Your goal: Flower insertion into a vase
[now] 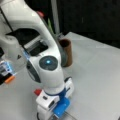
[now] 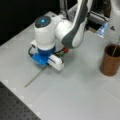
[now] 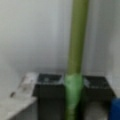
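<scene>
The grey table (image 2: 82, 95) fills most of both front views. Over it the white Panda arm (image 2: 75, 25) comes in from 1 o'clock in a front view, bends sharply at a joint capped by a round disc with a blue light (image 2: 43, 21), and points its wrist straight down at the surface. In a front view the same arm (image 1: 30, 27) comes down from 11 o'clock, and the lit disc (image 1: 48, 62) faces the camera.

The vase (image 2: 110, 60), a dark-brown upright cylinder, stands at 3 o'clock in a front view, well apart from the gripper, with one thin stem (image 2: 115, 48) leaning out of its mouth. In a front view the vase (image 1: 66, 51) sits just past the arm at 12 o'clock, partly hidden by it.

The gripper (image 2: 47, 65), under a blue-and-white mount, is low on the table. In the wrist view its dark fingers (image 3: 47, 86) are pressed against a green flower stem (image 3: 76, 45) from both sides, pinching it where a paler green sleeve wraps it. In a front view the thin stem (image 2: 36, 77) lies on the table, running from the gripper toward 7 o'clock. A small red part (image 2: 65, 50) shows beside the wrist.
</scene>
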